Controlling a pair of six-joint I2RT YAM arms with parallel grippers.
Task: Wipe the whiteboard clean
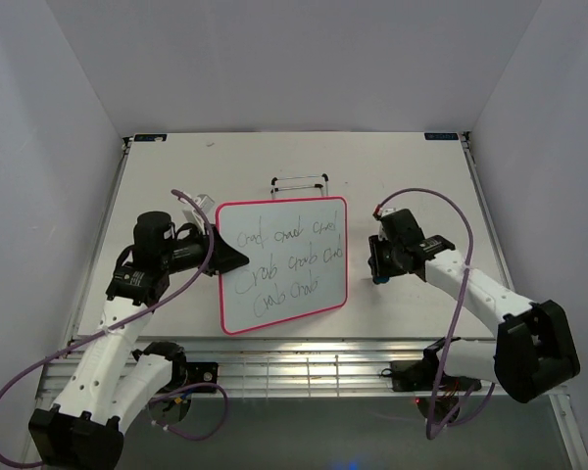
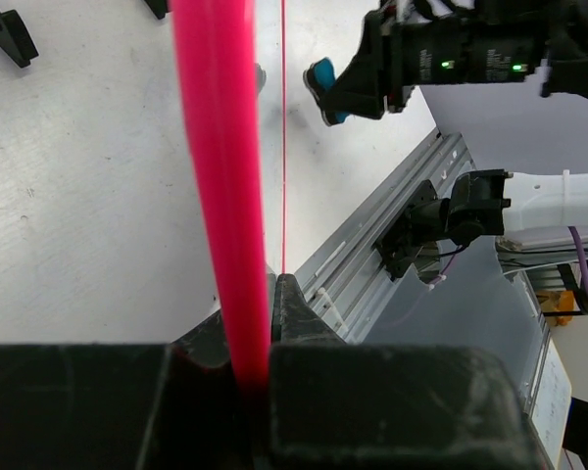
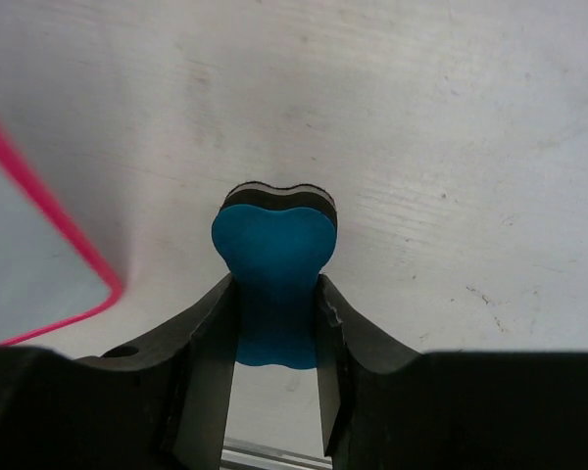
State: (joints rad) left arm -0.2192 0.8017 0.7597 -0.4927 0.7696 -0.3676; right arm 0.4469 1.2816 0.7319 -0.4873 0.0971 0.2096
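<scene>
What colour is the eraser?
The eraser is blue with a black pad layer; the right wrist view shows it best.

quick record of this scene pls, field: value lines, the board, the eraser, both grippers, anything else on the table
board: small whiteboard with pink-red frame, three rows of dark scribbles, nothing wiped yet
left gripper: shut on the board's left edge
eraser: blue bone-shaped eraser, clear of the board
right gripper: shut on the eraser, to the right of the board
other: thin black wire stand behind the board on the white table
</scene>
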